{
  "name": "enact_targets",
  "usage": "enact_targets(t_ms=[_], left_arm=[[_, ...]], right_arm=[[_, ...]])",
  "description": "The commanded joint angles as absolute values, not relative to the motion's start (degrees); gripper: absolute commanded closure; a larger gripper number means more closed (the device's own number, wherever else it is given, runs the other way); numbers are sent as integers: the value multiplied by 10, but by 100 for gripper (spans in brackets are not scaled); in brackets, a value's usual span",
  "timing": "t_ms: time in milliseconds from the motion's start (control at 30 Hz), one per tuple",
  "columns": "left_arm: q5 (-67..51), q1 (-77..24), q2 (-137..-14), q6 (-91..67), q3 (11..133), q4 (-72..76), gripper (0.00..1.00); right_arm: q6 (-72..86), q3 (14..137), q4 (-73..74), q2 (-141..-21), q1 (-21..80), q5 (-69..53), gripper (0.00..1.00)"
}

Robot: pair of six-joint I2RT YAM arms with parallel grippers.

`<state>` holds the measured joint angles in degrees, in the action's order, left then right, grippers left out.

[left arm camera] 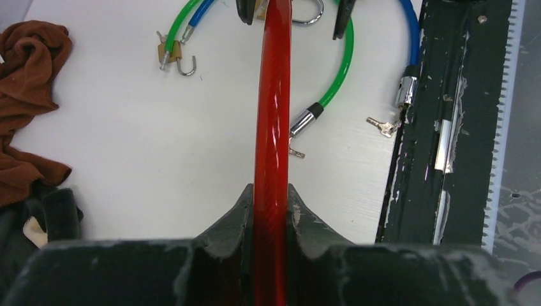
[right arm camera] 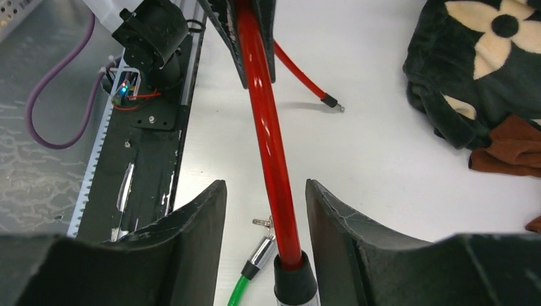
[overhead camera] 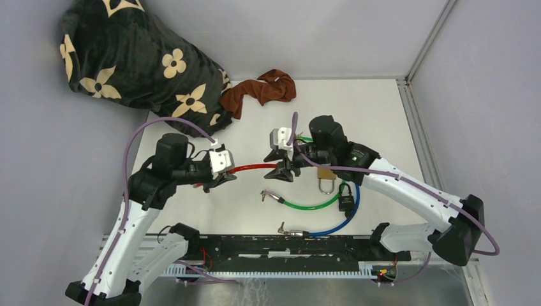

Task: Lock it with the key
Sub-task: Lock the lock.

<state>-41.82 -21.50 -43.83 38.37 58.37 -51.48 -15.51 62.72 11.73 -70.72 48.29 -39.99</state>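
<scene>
Risk: w/ right gripper jaws apart, only left gripper holds the red cable, jaws clamped tight on it. Cable runs between the right jaws w/ a gap each side and its black end cap deep between them. It could prob. sag or swing out before any re-grip. Cable looks glossy, stiff and gently bowed, spanning jaws to jaws above the table. Beyond the left jaws lie a green cable, blue cable and small key. Brass padlock sits under the right gripper; all could snag.
</scene>
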Motion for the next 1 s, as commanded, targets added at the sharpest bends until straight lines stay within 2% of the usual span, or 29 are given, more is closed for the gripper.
enact_targets(t_ms=[0,100,267,333,400,433,500,567,600,667,800,967], left_arm=[[-407,-213,-440,436,613,-539,98],[-411,-213,-441,436,613,-539,98],[-422,-213,-435,435,612,-539,98],[-429,-213,-433,435,610,-539,98],[-435,-213,-431,433,610,-539,98],[-437,-213,-431,429,611,-538,98],[-438,-213,-426,404,611,-527,94],[-425,-213,-416,354,604,-484,65],[-414,-213,-410,319,599,-459,56],[-388,-213,-399,258,589,-415,48],[-364,-211,-380,199,572,-372,43],[-353,-199,-349,172,529,-350,43]], right_arm=[[-210,700,197,-747,523,-324,44],[-216,734,222,-777,536,-308,43],[-211,751,234,-804,537,-305,52],[-205,758,236,-815,537,-308,65],[-193,768,237,-824,537,-295,97],[-186,772,233,-824,536,-290,100],[-160,768,207,-811,525,-293,100],[-100,736,132,-782,495,-342,100],[-58,708,74,-761,474,-373,100],[27,647,-54,-717,441,-415,100],[180,569,-255,-654,393,-465,100],[210,557,-291,-598,366,-454,100]])
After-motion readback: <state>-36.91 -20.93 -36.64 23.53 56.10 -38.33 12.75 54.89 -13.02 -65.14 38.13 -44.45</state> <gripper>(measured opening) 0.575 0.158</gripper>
